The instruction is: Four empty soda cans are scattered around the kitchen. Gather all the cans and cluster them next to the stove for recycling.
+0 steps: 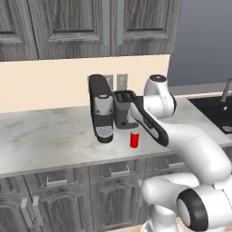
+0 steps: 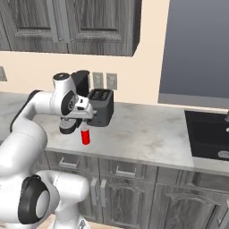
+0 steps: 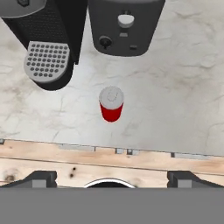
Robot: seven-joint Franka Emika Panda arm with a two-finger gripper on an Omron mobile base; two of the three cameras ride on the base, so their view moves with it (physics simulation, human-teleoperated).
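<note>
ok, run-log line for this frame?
gripper: open, empty, above red can | can: upright on counter, before toaster | phase: pre-grasp

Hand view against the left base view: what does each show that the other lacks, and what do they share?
Hand view alone: the red can's silvery top from above, the fingers spread wide below it, and the plank floor.
Left base view alone: the arm, wall cabinets, wall outlets, the sink's edge.
Shared: red can, coffee machine, toaster, marble counter.

Glossy white rounded arm [image 1: 190, 149], dark joint caps, small dark fingers [image 3: 41, 178].
</note>
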